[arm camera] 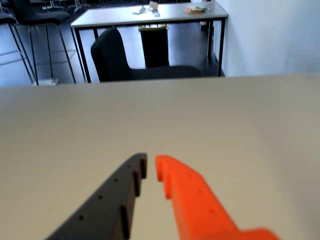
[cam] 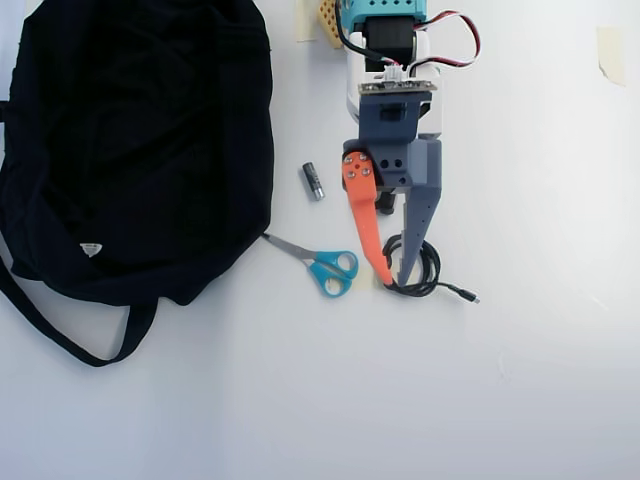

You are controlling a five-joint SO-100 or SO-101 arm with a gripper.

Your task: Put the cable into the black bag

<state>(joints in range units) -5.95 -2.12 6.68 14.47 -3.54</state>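
Observation:
In the overhead view the cable (cam: 434,268) lies as a small black coil on the white table, its plug tail pointing right. My gripper (cam: 397,280) reaches down the picture, and its orange and dark grey fingertips lie over the coil's left side. The jaws stand almost together. The wrist view shows the gripper (arm camera: 150,167) with only bare table between the tips; the cable is hidden there. The black bag (cam: 130,130) fills the upper left of the overhead view, with its strap (cam: 60,335) trailing below it.
Blue-handled scissors (cam: 325,265) lie between the bag and the gripper, and a small battery (cam: 313,181) lies above them. Past the table's far edge the wrist view shows a dark chair (arm camera: 117,62) and another table (arm camera: 150,15).

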